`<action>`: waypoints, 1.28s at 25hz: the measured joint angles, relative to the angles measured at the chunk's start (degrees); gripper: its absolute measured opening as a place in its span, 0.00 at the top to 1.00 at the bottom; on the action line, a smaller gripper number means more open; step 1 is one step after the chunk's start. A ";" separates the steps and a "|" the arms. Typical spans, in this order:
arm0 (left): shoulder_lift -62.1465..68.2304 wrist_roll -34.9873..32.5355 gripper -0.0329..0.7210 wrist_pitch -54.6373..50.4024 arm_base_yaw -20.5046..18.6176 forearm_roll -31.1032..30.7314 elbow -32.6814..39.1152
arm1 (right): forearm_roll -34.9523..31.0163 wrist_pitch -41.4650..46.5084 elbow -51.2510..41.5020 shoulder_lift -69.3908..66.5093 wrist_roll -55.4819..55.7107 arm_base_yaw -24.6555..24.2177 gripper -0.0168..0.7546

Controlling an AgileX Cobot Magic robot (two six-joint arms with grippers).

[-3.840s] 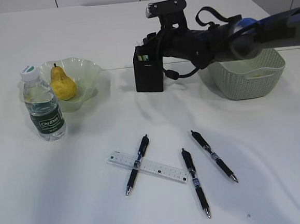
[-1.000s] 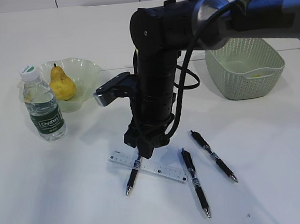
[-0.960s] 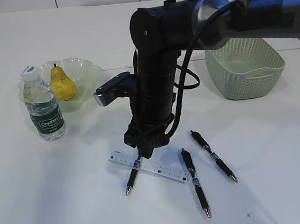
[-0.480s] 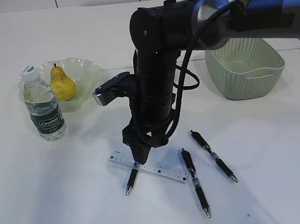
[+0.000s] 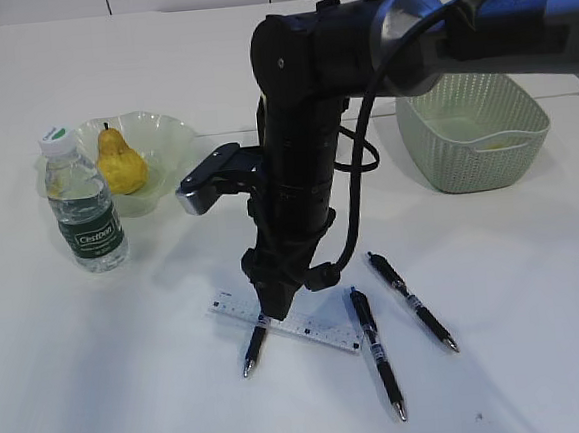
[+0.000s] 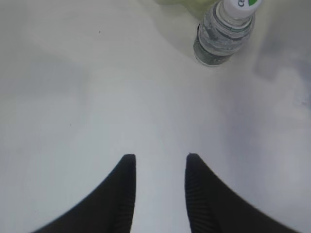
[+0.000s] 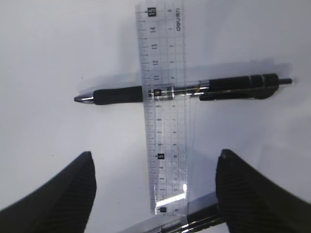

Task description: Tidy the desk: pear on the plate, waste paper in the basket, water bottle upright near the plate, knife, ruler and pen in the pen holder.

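Clear ruler [image 7: 164, 111] across black pen [image 7: 184, 90], tool [image 7: 154, 187] wide apart

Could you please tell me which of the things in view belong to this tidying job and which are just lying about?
Belonging to the job:
- ruler
- pen across the ruler
- two other pens
- pear
- plate
- water bottle
- basket

Just lying about:
- nothing visible; the pen holder is hidden.

Pen holder hidden behind arm [image 5: 307, 125]
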State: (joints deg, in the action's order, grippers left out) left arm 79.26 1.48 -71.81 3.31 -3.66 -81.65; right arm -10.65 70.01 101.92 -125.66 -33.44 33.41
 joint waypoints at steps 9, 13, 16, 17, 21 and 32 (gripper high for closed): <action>0.00 0.00 0.64 0.00 0.00 0.00 0.00 | -1.96 0.00 0.00 -0.96 -5.23 0.00 0.21; 0.00 0.00 0.64 0.00 0.00 0.00 0.00 | -1.94 -0.12 0.00 -2.33 -5.23 0.00 0.21; 0.00 0.00 0.64 0.00 0.00 0.00 0.00 | -1.94 -0.12 0.00 -2.99 -5.33 0.00 0.21; 0.00 0.00 0.64 0.00 0.00 0.00 0.00 | -1.94 -0.15 0.00 -3.25 -5.33 0.00 0.21; 0.00 0.00 0.64 0.00 0.00 0.00 0.00 | -1.94 -0.25 0.00 -4.71 -5.44 0.00 0.21; 0.00 0.00 0.64 0.00 0.00 -0.09 0.00 | -1.94 -0.35 0.00 -5.20 -5.44 0.00 0.21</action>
State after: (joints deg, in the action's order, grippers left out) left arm 79.26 1.48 -71.81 3.31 -3.75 -81.65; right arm -12.59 69.65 101.92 -130.87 -38.88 33.41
